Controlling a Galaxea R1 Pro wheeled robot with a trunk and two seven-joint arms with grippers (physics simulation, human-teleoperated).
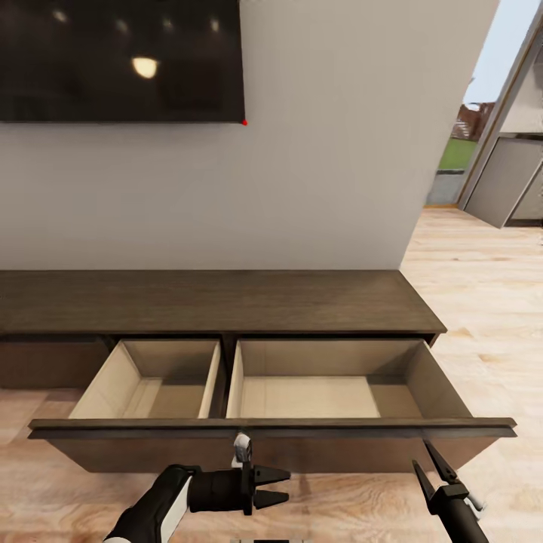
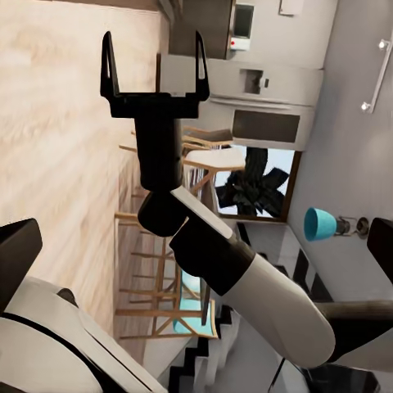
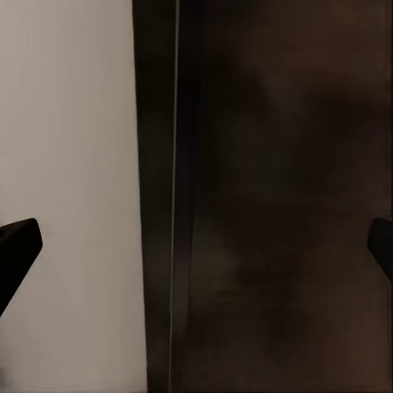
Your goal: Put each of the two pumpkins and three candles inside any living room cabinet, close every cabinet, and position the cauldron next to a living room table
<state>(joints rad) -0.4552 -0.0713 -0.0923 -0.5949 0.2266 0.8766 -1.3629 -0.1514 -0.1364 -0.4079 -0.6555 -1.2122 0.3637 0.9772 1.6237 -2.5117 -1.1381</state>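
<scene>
In front of the cabinet (image 1: 226, 302), its drawer (image 1: 271, 434) stood open, seemingly rigid, best pushed by its front; my right end effector (image 1: 436, 469) and left end effector (image 1: 280, 486) hung spread, empty.

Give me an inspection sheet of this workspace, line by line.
Surface: long dark-brown cabinet, top bare.
Job's things: cabinet drawer pulled open, two pale beige compartments, nothing inside; pumpkins, candles, cauldron: nothing seen.
Clutter: nothing seen.
Grippers: left gripper open, empty, below the drawer front; right gripper open, empty, near the drawer's right end.
Cables: nothing seen.
Surroundings: dark wall screen above the cabinet, grey wall, wood floor, doorway at right.
</scene>
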